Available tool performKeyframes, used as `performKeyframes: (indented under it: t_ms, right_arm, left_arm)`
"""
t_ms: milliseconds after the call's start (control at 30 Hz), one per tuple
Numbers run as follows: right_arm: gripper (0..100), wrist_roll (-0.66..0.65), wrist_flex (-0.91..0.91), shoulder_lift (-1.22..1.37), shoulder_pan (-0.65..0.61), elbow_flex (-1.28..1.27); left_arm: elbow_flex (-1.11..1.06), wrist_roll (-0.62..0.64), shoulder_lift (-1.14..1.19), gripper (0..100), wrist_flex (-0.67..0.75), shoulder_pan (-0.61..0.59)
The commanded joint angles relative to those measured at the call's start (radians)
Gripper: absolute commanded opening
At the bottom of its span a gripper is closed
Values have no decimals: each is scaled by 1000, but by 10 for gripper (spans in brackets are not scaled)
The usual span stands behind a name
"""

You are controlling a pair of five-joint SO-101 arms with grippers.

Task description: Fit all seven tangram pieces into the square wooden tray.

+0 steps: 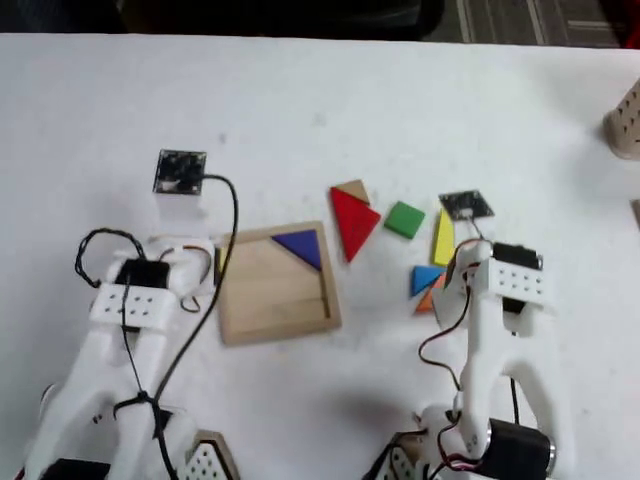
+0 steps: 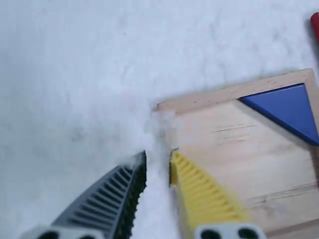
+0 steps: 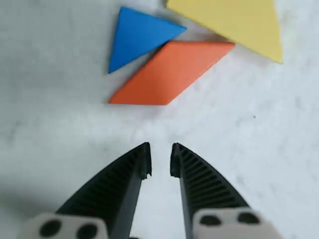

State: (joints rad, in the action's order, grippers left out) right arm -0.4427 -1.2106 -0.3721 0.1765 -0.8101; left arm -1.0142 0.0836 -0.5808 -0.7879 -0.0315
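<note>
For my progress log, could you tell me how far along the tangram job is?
Done: one dark blue triangle sits in the tray. In hand: no piece; the right gripper is empty near the orange parallelogram. Left: six pieces, such as the red triangle, lie outside it.

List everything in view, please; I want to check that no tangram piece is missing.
table: one, white, under everything
tray: one, pale wood, between the arms
navy triangle: one, dark blue, in the tray's far right corner
red triangle: one, red, right of the tray
tan piece: one, tan, against the red triangle's far side
green square: one, green, right of the red triangle
yellow triangle: one, yellow, right of the green square
blue triangle: one, light blue, nearer than the yellow triangle
orange parallelogram: one, orange, beside the blue triangle
wooden block: one, tan, right edge
left gripper: one, grey and yellow, at the tray's left edge, slightly open
right gripper: one, black, near the orange parallelogram, slightly open
</note>
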Motion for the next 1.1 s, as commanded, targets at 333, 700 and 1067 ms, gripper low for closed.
performKeyframes:
  t_ms: [333, 700, 1067]
  right_arm:
    - [77, 281, 162, -21, -163, 87]
    - [77, 270, 335, -19, -254, 89]
    - [78, 140, 403, 315, -260, 333]
  left_arm:
    - [54, 86, 1, 150, 48, -87]
    - [298, 86, 332, 150, -71, -147]
    - [310, 86, 341, 150, -83, -151]
